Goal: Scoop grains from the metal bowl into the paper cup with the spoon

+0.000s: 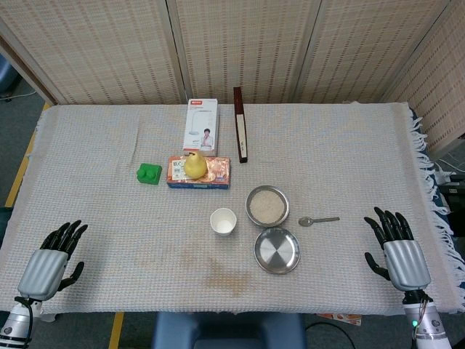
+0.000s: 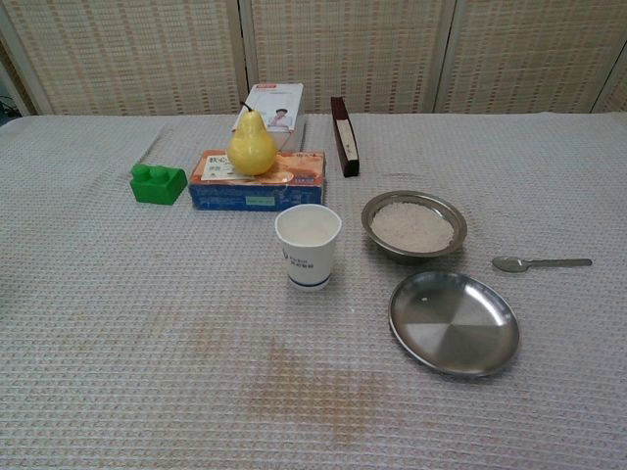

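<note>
Small silver metal spoon [image 1: 318, 220] is lying flat on the grey woven tablecloth [image 1: 109, 182], just beside the grain-filled metal bowl [image 1: 267, 206] at the bowl's 3 o'clock, not touching it. Its long axis is running left-right across the table: bowl end pointing toward the grain bowl at 9 o'clock, handle tip pointing out at 3 o'clock.

Right hand [image 1: 396, 247] is hovering at the near right edge, holding nothing, dark fingers spread and pointing away from the robot. From that hand the spoon is sitting at roughly 11 o'clock, handle end nearest. Left hand [image 1: 54, 254] is hovering at the near left edge, likewise empty with fingers apart, well apart from the spoon, with the white paper cup [image 1: 223, 221] and both dishes in between.

Judgement: the right hand is the nearer one by far, and the handle is presenting toward it, so the pick-up looks like its job.

Cup is standing upright at the grain bowl's 8 o'clock, near it. An empty shallow steel dish [image 1: 277, 250] is sitting at the grain bowl's 6 o'clock. Neither hand is showing in the chest view.
</note>
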Robot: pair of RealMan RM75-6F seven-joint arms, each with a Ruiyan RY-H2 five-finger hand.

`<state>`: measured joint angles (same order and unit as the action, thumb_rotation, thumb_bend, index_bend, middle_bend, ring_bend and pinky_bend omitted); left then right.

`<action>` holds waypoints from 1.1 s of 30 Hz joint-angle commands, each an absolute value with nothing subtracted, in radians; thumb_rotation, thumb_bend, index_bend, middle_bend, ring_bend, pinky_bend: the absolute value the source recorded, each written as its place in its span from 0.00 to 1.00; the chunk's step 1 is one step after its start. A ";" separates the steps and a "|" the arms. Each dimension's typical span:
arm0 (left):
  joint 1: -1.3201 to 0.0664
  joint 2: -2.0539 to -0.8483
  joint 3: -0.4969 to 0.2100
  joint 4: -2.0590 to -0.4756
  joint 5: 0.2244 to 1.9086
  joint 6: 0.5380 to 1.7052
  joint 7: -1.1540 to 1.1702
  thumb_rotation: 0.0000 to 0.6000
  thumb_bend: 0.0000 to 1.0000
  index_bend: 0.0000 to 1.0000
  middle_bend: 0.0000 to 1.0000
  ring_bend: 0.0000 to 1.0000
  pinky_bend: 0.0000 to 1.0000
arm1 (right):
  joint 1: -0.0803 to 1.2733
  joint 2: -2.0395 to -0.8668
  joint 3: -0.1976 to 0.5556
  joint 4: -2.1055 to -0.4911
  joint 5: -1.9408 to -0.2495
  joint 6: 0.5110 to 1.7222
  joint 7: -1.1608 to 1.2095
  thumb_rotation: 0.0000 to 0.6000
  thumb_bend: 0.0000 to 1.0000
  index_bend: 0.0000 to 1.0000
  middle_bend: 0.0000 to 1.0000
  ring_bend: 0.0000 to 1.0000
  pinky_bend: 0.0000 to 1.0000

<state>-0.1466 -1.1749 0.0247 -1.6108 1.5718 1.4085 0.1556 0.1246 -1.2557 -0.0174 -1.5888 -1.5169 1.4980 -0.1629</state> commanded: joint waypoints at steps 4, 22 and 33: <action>-0.145 -1.171 0.024 -1.622 1.561 1.403 0.166 1.00 0.45 0.00 0.00 0.00 0.15 | 0.136 -1.275 -0.007 -1.563 -1.515 1.464 -0.155 1.00 0.24 0.20 0.00 0.00 0.00; -0.164 -1.170 0.023 -1.614 1.542 1.363 0.140 1.00 0.48 0.00 0.00 0.00 0.15 | 0.393 -1.520 0.145 -1.281 -1.342 1.101 -0.236 1.00 0.25 0.44 0.00 0.00 0.00; -0.168 -1.167 0.027 -1.614 1.543 1.355 0.133 1.00 0.49 0.00 0.00 0.00 0.16 | 0.456 -1.603 0.144 -1.152 -1.299 1.006 -0.239 1.00 0.27 0.49 0.00 0.00 0.00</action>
